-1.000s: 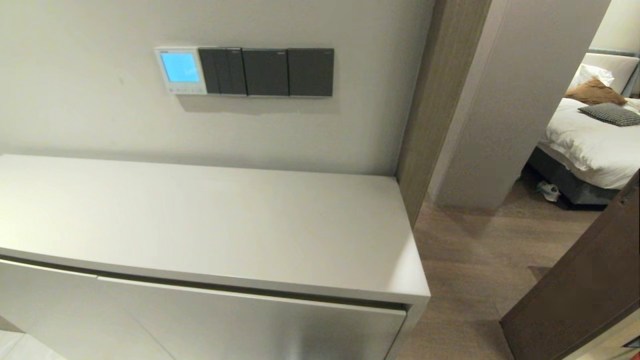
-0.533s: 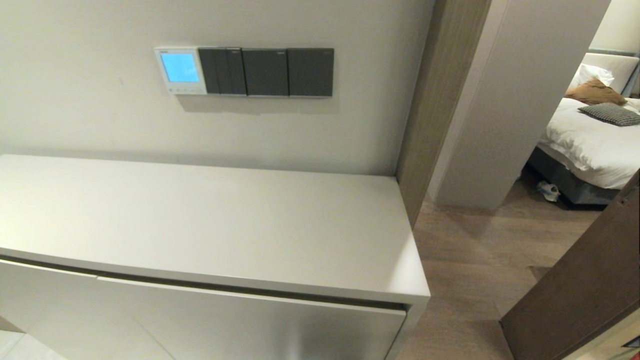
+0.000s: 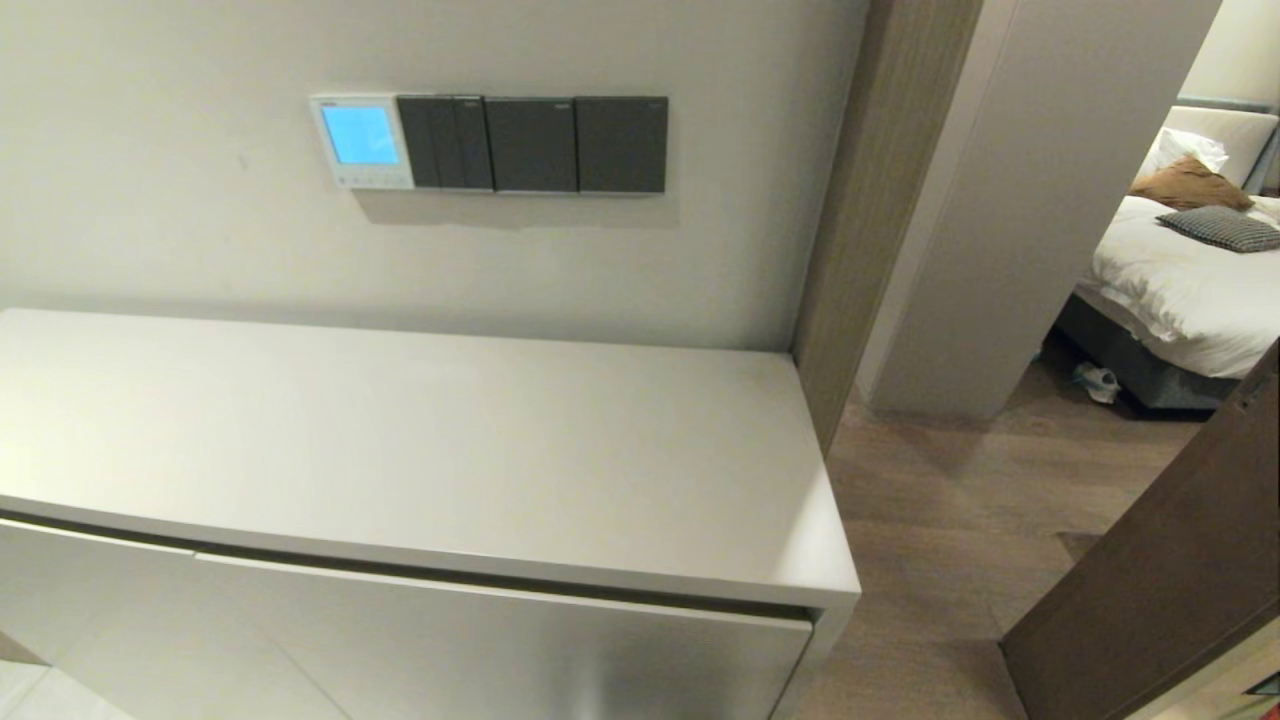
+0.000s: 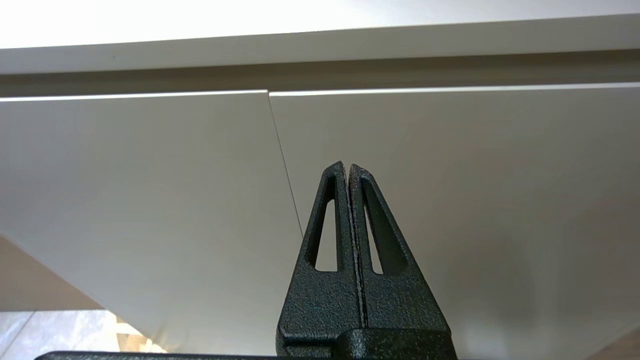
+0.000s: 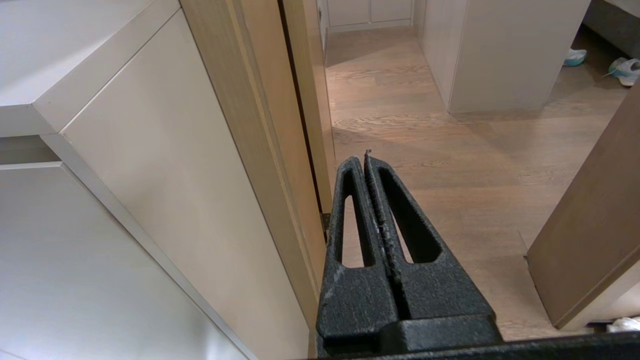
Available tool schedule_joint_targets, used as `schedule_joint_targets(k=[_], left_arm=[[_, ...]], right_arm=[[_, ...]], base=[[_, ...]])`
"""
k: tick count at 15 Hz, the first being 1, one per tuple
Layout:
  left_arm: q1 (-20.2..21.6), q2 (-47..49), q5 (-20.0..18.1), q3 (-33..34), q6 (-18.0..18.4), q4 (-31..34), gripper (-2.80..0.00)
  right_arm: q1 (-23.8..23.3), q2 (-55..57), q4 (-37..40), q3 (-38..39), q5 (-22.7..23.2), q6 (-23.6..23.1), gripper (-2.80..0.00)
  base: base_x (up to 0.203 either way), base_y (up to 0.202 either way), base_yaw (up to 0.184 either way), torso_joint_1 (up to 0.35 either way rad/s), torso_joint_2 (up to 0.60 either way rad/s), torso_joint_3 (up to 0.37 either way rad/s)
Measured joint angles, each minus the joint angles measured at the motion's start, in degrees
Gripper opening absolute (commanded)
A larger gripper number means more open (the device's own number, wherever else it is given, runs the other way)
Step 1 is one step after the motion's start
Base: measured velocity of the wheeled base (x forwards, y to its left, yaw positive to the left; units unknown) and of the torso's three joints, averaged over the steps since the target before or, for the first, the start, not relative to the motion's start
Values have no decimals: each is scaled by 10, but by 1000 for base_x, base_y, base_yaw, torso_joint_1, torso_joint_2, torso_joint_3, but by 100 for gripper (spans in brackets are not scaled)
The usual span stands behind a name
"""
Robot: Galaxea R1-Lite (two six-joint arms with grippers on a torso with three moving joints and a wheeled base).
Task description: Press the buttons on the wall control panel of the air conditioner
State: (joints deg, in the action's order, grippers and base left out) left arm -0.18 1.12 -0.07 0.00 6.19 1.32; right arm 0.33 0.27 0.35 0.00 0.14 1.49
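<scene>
The white air conditioner's wall control panel hangs on the wall above the cabinet, its screen glowing light blue. The buttons form a thin strip along its lower edge. Neither arm shows in the head view. My left gripper is shut and empty, low in front of the cabinet doors. My right gripper is shut and empty, low beside the cabinet's right end, over the wooden floor.
Three dark grey switch plates sit right of the panel. A white cabinet stands below the wall. A wooden door frame and an open brown door are on the right, with a bed beyond.
</scene>
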Motion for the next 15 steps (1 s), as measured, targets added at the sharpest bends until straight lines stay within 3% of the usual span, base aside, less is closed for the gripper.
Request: schedule_joint_targets(k=[5, 8, 15], left_arm=[[0, -10, 0, 0, -9, -1, -280], [0, -11, 1, 0, -33, -3, -280], [0, -11, 1, 0, -38, -4, -280]], right_arm=[[0, 0, 0, 0, 0, 0, -280], [0, 0, 0, 0, 0, 0, -280], [0, 0, 0, 0, 0, 0, -280]], base=[[0, 0, 0, 0, 0, 0], [0, 0, 0, 0, 0, 0], [0, 0, 0, 0, 0, 0]])
